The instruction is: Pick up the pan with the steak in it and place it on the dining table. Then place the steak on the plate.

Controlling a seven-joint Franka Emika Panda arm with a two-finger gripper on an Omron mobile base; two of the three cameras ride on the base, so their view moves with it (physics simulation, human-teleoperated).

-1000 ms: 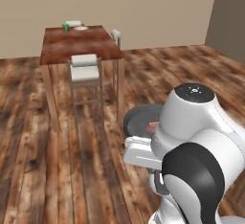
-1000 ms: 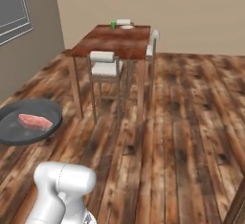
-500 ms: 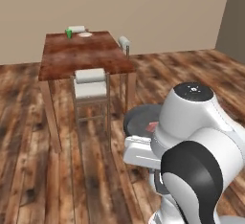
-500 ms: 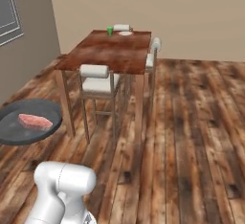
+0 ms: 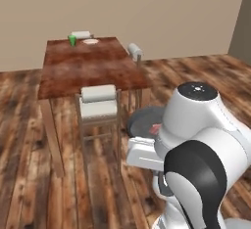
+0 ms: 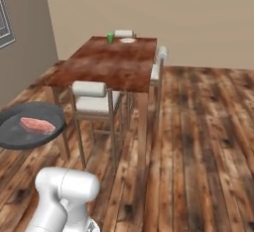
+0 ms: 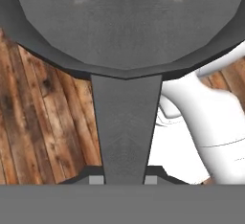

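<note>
While we looked along our hand, the pan [image 7: 127,31] sat right in front of us, and its straight handle ran down between our two fingers. Our gripper [image 7: 123,180] was squeezed tight on that handle, so we held the pan up in the air over the wood floor [image 7: 43,108].

From the right side, we saw the pan [image 6: 30,126] floating level, low and to the left, near the front leg of the table. The steak [image 6: 37,125] lay flat inside it, pink with pale streaks. From the left side, the pan [image 5: 144,121] peeked out from behind our big white arm [image 5: 196,140], with a bit of red steak [image 5: 155,129] at its edge.

The dining table [image 6: 114,62] stood ahead of us, brown and shiny. The plate [image 6: 127,40] sat at the far end of it, and a small green cup [image 6: 110,38] stood just beside the plate. In the left view we saw the same plate [image 5: 90,41] and cup [image 5: 72,40] at the far end too.

A chair [image 5: 99,103] with a white seat stood at the near side of the table, between us and the table top. Another chair [image 6: 158,62] stood at the right side of the table. The pan was well apart from the plate.
</note>
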